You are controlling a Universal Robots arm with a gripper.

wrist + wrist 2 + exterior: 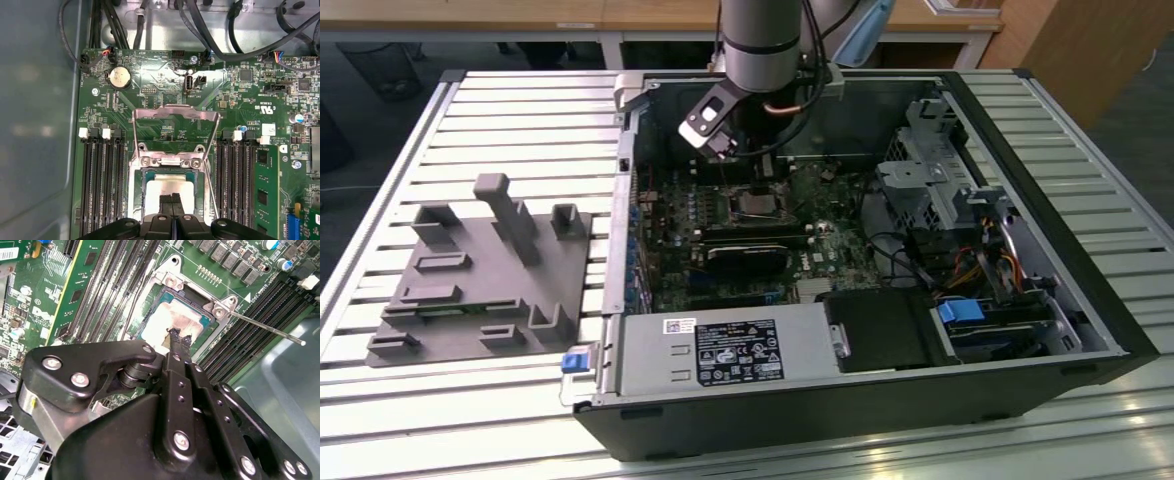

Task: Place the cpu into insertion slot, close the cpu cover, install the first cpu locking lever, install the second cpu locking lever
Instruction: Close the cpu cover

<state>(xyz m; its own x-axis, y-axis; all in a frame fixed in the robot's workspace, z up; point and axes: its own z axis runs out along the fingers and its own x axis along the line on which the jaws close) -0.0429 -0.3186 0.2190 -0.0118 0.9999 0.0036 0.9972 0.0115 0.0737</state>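
Cpu [167, 184] is seen lying flat in the slot [136, 195], with the cover [175, 110] stood open above it. Gripper [172, 197] is clenched w/ nothing held, tips apparently touching the cpu's face. Seating is best done w/ light, straight-down pressure and no sideways drag; pins are prob. fragile. Pc case [854, 420] is laid open on a slatted metal desk [494, 120], wooden furniture beyond.

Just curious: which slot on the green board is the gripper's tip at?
The square insertion slot holding the cpu, its cpu cover raised; the gripper is over it, not the long black slots on either side.
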